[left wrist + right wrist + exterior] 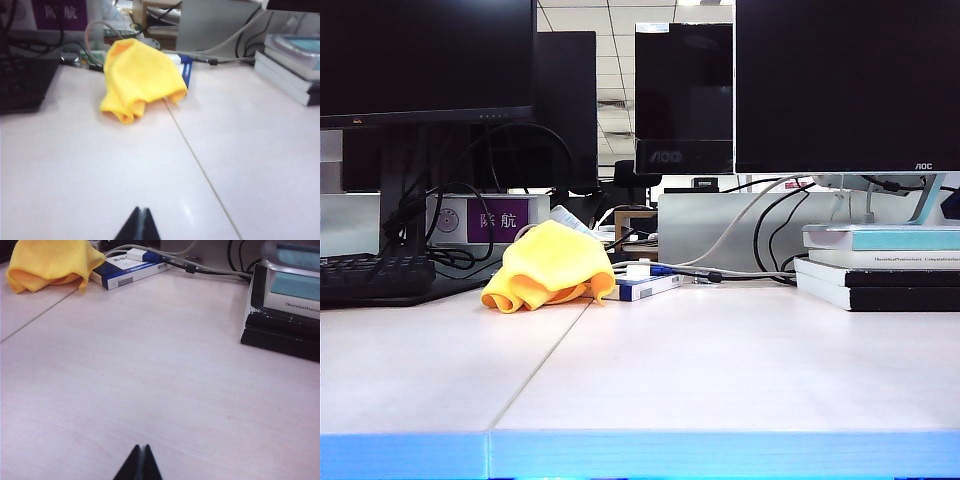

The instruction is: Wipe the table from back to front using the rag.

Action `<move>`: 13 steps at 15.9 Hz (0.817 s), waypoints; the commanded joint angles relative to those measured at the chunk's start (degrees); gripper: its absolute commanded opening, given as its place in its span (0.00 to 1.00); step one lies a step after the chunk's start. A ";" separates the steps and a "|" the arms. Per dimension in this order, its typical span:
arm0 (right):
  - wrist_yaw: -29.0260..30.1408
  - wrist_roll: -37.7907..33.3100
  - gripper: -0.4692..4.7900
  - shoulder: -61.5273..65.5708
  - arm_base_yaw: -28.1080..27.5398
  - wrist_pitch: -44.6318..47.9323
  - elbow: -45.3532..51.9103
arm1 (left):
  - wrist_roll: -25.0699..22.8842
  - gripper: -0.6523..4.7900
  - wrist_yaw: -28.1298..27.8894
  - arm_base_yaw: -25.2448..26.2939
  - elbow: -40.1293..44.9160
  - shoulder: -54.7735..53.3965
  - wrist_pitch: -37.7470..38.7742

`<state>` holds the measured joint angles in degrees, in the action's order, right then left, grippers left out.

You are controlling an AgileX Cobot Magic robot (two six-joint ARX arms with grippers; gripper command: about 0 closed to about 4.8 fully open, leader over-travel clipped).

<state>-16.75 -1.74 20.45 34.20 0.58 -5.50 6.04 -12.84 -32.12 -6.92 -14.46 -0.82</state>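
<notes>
Pale off-white table [720, 370], faint wood grain, a thin seam running back from the bright blue front edge. Office room: tiled ceiling with strip lights, dark monitors ranged along the back. One monitor [847, 85] at right carries the "AOC" badge; a smaller screen [684, 98] behind shows the same letters. Black keyboard [375, 275] at the left rear. Cables trail across the back of the desk.

The rag [550, 265]: yellow-orange cloth, crumpled into a loose mound with a rolled fold at its lower edge, lying at the back of the table, mostly on the left side of the seam. It touches a blue-and-white box [642, 287] just to its right; the box's print is too small to read.

Purple placard [497, 218] behind the rag, white characters "际航". At right, a stack of books [880, 268]; a spine in the right wrist view reads "Theoretical Neuros…", cut off.

Left gripper [140, 222]: dark fingers pressed together, nothing between them, high over bare table, well short of the rag. Right gripper [140, 460]: fingers likewise pressed together, holding nothing, over bare table, well apart from the rag. Neither arm shows in the exterior view.
</notes>
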 commanded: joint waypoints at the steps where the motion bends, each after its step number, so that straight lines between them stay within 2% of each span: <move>1: 0.00 -0.17 0.09 -0.04 -0.02 0.94 -0.28 | -0.44 0.11 3.10 8.72 4.63 7.63 -3.48; 3: 0.22 -0.17 0.09 -0.04 0.00 0.92 -0.28 | -3.98 0.11 7.80 16.76 6.54 12.81 -2.01; 7: 0.15 -0.15 0.09 -0.07 0.02 0.50 -0.28 | -4.81 0.11 11.15 24.46 6.51 14.38 3.48; 8: 0.24 -0.17 0.09 -0.07 0.04 0.50 -0.28 | -5.99 0.11 12.98 24.50 6.51 14.38 7.54; 9: 0.17 -0.17 0.09 -0.07 0.04 0.52 -0.28 | -7.87 0.11 12.44 24.50 6.49 14.38 11.61; 10: 0.22 -0.17 0.09 -0.07 0.07 0.50 -0.28 | -9.92 0.11 11.74 24.50 6.49 14.38 11.50; 13: 0.17 -0.17 0.09 -0.07 0.07 0.52 -0.28 | -10.60 0.11 9.51 24.50 6.49 14.38 11.47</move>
<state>-16.51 -1.74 20.40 34.24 0.43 -5.52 -3.97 -2.15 -7.66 -0.56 -0.23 9.67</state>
